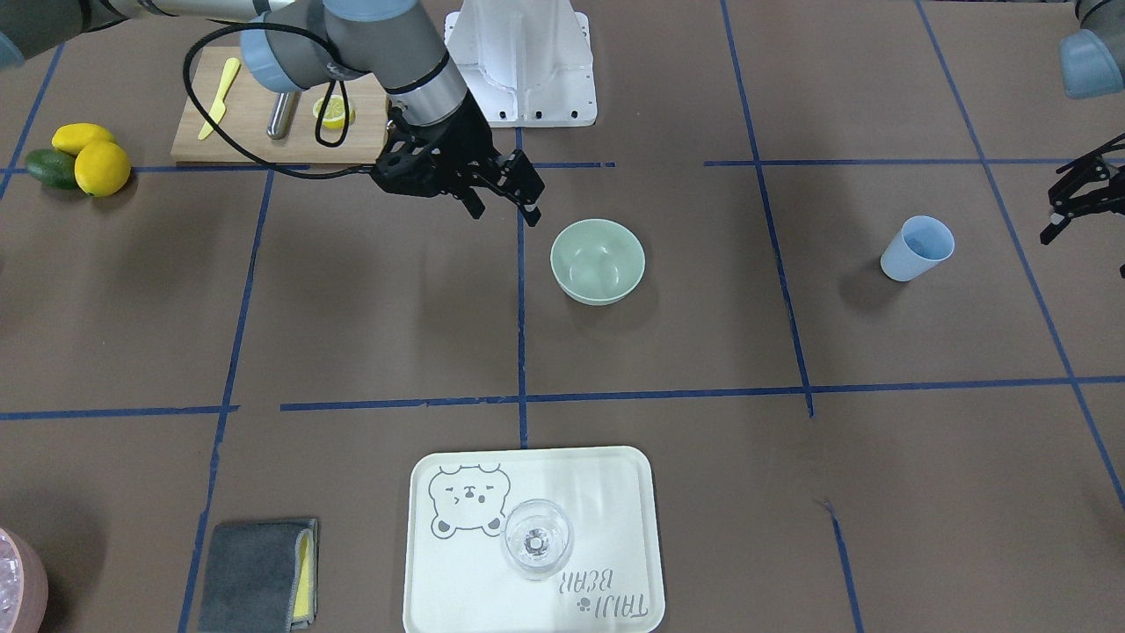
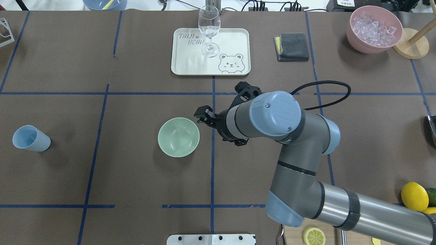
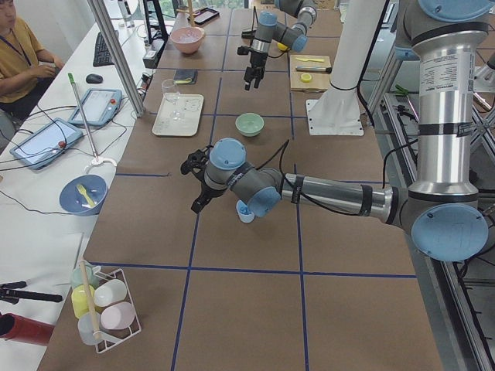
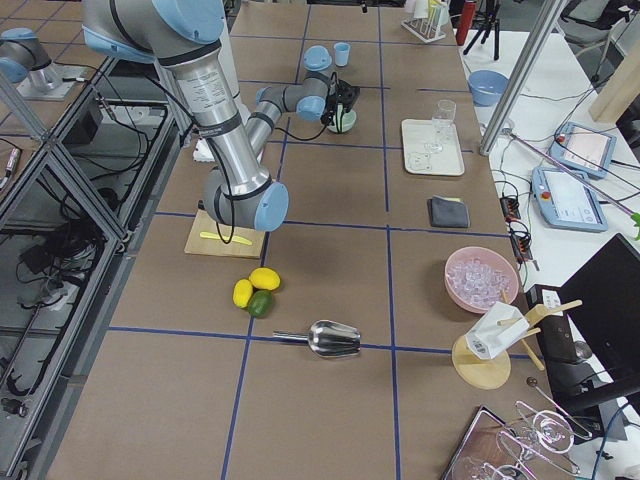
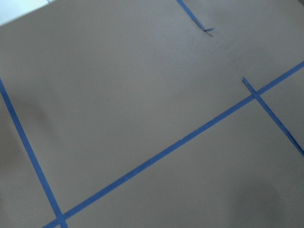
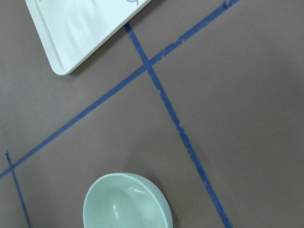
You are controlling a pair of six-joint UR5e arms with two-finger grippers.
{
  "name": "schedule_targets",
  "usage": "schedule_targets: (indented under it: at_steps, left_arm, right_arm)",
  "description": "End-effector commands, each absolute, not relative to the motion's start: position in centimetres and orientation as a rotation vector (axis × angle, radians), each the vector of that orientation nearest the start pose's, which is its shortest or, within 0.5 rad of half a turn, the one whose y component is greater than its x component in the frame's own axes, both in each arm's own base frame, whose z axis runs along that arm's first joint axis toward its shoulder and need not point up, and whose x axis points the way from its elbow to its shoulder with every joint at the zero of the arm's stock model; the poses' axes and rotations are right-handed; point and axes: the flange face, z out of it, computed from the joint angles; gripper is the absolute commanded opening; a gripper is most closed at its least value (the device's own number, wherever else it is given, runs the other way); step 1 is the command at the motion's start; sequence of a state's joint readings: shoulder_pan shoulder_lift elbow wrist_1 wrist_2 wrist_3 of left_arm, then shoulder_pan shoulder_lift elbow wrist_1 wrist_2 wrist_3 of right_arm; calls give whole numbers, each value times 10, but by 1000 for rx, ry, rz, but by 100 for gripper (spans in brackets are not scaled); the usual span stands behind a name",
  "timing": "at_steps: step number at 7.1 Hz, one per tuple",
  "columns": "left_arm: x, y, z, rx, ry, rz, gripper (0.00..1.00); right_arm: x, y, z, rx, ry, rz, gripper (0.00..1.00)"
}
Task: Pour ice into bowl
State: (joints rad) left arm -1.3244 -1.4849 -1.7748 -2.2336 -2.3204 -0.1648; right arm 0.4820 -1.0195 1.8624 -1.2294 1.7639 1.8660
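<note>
The sage-green bowl [image 1: 598, 261] stands empty near the table's middle; it also shows in the overhead view [image 2: 178, 136] and in the right wrist view [image 6: 126, 203]. The ice [image 2: 373, 28] lies heaped in a pink container [image 2: 361, 46] at the far right corner. My right gripper [image 1: 503, 204] hovers open and empty just beside the bowl's rim, to the right of it. My left gripper [image 1: 1074, 204] hangs open and empty at the table's left end, close to an upright blue cup [image 1: 917, 249]. The left wrist view shows only bare table and tape.
A cream tray [image 2: 235, 44] with a wine glass [image 2: 209, 32] stands beyond the bowl, a grey cloth [image 2: 292, 47] beside it. A cutting board [image 1: 255, 149] with a lemon half and a yellow knife, whole lemons [image 1: 101, 167] and a metal scoop [image 4: 330, 338] lie on the right side.
</note>
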Motion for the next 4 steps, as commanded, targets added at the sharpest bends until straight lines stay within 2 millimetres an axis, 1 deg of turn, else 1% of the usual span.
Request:
schedule_targets:
  at_steps: [1, 2, 3, 4]
  left_arm:
    - [65, -462, 501, 629, 917, 282, 100]
    - [81, -457, 505, 619, 919, 317, 100]
    - [101, -446, 514, 668, 861, 279, 100]
    - [107, -415, 537, 721, 853, 176, 99]
  right_arm:
    - [-447, -399, 195, -30, -1200, 617, 100]
    - [-434, -407, 205, -18, -1188, 637, 100]
    - [-425, -414, 209, -13, -1182, 650, 100]
    - [-421, -418, 211, -14, -1180, 656, 100]
